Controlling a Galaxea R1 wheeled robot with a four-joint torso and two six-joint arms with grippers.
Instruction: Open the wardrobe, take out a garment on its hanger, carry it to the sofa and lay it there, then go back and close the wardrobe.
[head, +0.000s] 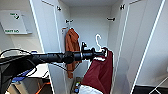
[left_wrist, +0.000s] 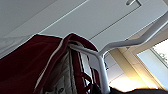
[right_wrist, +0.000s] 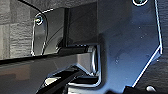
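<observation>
Our left claw (head: 104, 53) is closed on the hanger (head: 99, 43) just under its hook, with the arm stretched level into the open wardrobe (head: 87, 22). The hook looks free of the rail, so we judge the lift-out step is under way. The jacket (head: 100, 72) hangs from the hanger below the claw, near the wardrobe's right wall, its white sleeve low by the wardrobe floor. To do this well, we draw the arm straight back between the doors, keep the claw level so the jacket does not slide off the hanger's shoulders, and stay apart from the orange garment (head: 71, 50) hanging at the left wall. Of our right claw we cannot tell the state.
</observation>
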